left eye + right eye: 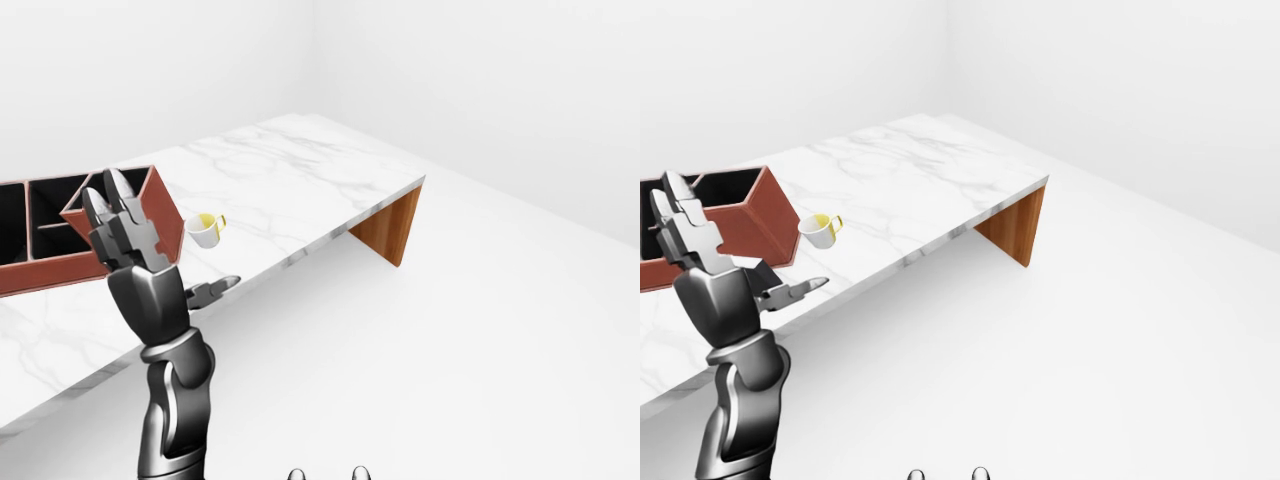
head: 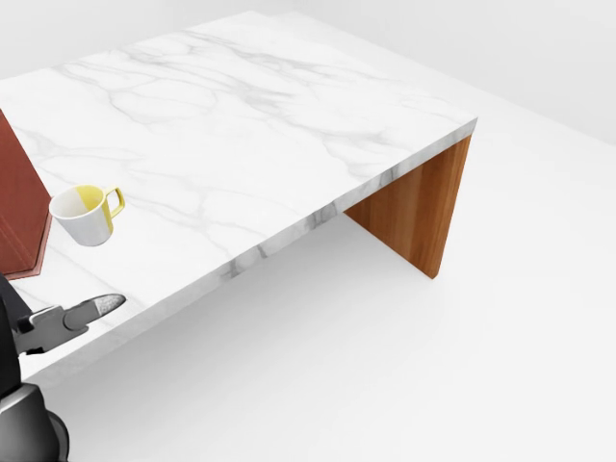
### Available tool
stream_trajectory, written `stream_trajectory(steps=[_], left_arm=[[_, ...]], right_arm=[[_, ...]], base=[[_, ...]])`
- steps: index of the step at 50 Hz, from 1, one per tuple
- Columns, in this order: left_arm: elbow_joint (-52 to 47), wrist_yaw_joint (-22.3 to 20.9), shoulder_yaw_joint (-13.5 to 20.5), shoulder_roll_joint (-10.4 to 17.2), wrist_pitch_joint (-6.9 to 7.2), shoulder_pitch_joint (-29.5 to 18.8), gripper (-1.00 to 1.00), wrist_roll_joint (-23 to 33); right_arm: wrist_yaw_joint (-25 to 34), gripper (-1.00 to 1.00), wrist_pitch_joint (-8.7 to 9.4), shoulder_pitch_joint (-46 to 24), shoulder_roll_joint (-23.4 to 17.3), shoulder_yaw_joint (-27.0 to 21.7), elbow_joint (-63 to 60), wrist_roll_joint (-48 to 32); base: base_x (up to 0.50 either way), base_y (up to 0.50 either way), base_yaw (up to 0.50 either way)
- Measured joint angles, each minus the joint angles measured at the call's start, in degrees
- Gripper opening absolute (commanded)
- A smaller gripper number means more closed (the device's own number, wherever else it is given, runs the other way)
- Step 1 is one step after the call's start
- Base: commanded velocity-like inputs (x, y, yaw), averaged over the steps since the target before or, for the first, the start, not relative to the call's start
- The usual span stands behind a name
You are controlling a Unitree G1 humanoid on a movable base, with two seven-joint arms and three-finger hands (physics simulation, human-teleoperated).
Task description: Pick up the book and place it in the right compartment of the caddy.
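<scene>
The black book shows partly, behind my left hand by the caddy. The caddy [image 1: 40, 262] is a red-brown box with dark compartments, standing on the marble table [image 1: 300, 170] at the left of the left-eye view. My raised left hand [image 1: 150, 250] covers part of its right end. The hand is open and empty, fingers pointing up and thumb [image 2: 96, 306] sticking out to the right over the table's near edge. In the head view only the caddy's corner [image 2: 19, 221] shows at the left edge. My right hand is out of sight.
A yellow and white mug [image 2: 87, 214] stands on the table just right of the caddy. A wooden leg panel [image 2: 419, 212] holds up the table's right end. White floor lies to the right and below.
</scene>
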Motion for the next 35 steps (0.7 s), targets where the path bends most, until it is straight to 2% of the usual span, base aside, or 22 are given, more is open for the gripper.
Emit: stream_trajectory(steps=[19, 35], left_arm=[[-0.13, 0.0, -0.25, 2.16, 0.0, -1.39, 1.0, 13.3], [0.3, 0.0, -0.99, 3.18, 0.0, -2.08, 1.0, 21.87]], right_arm=[[0.16, 1.0, 0.0, 0.02, 0.13, -0.02, -0.08, -0.03], [0.51, 1.0, 0.0, -0.1, 0.28, 0.63, 0.57, -0.97]], base=[[0.0, 0.0, 0.0], [0.0, 0.0, 0.0]])
